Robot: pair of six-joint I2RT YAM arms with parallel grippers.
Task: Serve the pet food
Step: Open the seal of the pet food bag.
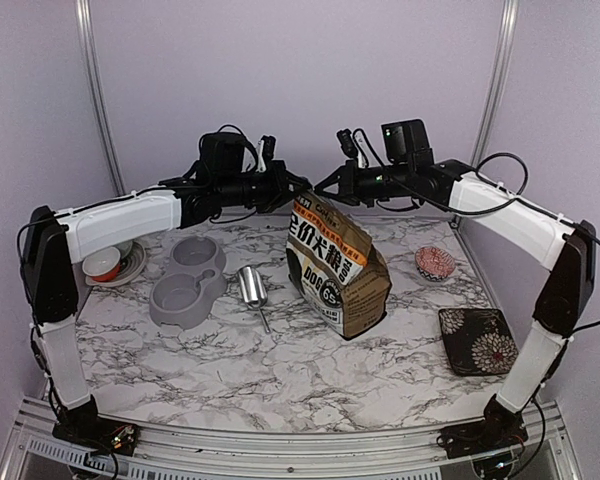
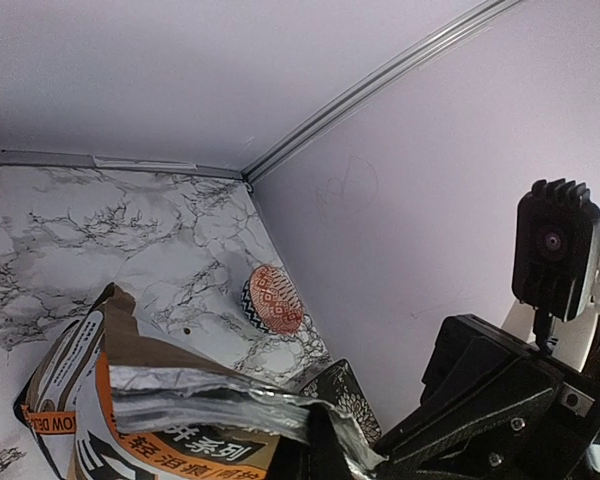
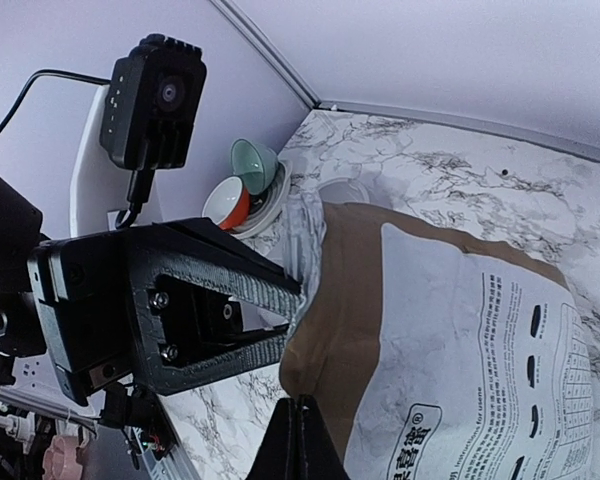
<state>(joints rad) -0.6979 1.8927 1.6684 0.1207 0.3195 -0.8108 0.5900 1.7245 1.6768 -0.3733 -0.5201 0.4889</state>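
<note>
Both your arms are up at the back of the worktop, meeting nose to nose over the dog-food bag, which stands upright near the middle, leaning a little. Your left tool is clenched on the left side of the bag's torn top edge; its wrist view has the crinkled silver lining of the mouth running right into its fingers. Your right tool is clamped just as tight on the opposite side of that edge, and its wrist view shows the brown paper pinched between the closed fingertips, with the left tool just beside it. The two tools are nearly touching across the bag's mouth. The pet food itself doesn't show in any view; the inside of the bag is hidden from all three cameras, so I can't tell you where the kibble sits. To the left of the bag, a metal scoop lies on the marble, and beside that sits a grey double feeder. A stack of cups on a saucer sits at the far left under your left arm. Over on the right is a small red-patterned bowl, and nearer you a dark floral square tray.
</note>
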